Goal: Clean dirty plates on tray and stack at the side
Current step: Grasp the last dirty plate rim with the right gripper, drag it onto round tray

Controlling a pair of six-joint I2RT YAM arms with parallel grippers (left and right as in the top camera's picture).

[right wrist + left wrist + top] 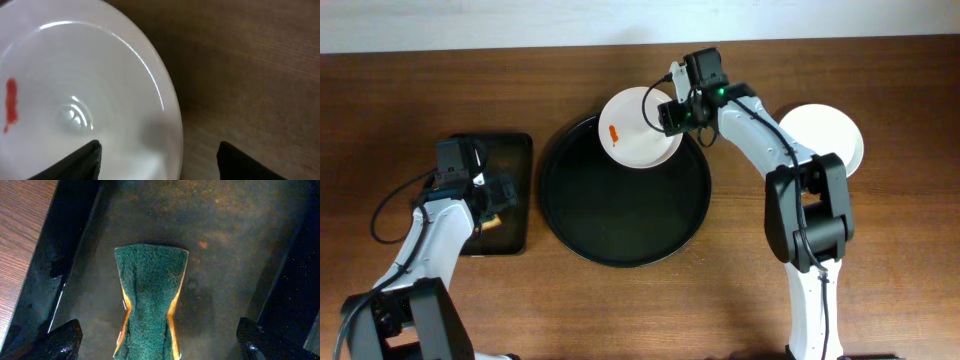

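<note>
A white dirty plate (638, 128) with an orange smear (612, 132) rests at the far edge of the round black tray (620, 230), overhanging its rim. My right gripper (672, 115) is open at the plate's right edge. In the right wrist view its fingers (157, 160) straddle the plate's rim (75, 75), one over the plate, one over the table. A clean white plate (825, 135) lies at the right. My left gripper (492, 205) is open over a green and orange sponge (150, 300), which lies between its fingers (157, 345).
The sponge lies in a small black rectangular tray (510, 150) at the left, also in the left wrist view (240, 240). The wooden table (250, 60) runs around both trays. The round tray holds only the dirty plate.
</note>
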